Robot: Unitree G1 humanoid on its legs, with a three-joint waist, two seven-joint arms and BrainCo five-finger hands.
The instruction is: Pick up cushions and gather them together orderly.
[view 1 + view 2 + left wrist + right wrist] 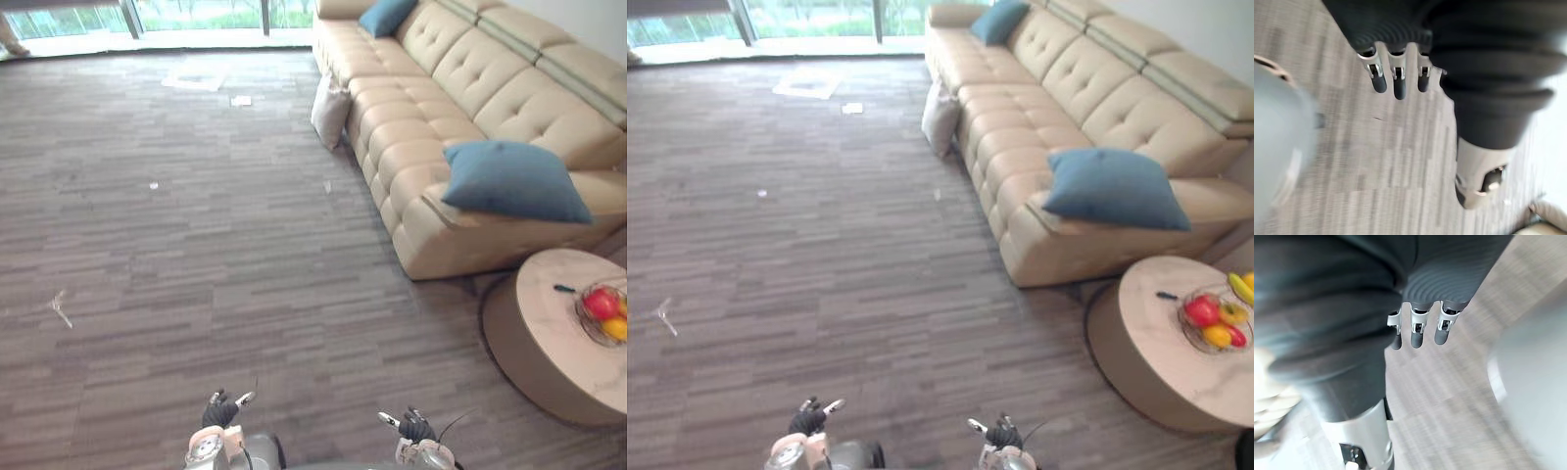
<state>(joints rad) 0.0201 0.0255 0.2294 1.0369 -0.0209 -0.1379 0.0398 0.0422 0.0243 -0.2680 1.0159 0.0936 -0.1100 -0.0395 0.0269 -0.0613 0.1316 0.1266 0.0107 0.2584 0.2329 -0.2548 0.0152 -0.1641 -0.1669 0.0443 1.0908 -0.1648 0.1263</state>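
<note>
Partly off-frame: far blue cushion (385, 15).

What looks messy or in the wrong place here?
A pale cushion sits on the carpet, leaning against the sofa front instead of lying on the seat. The near blue cushion lies tilted at the sofa's near end. Small white scraps litter the carpet.

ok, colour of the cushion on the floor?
Off-white; the floor cushion shows best in left eye view.
</note>
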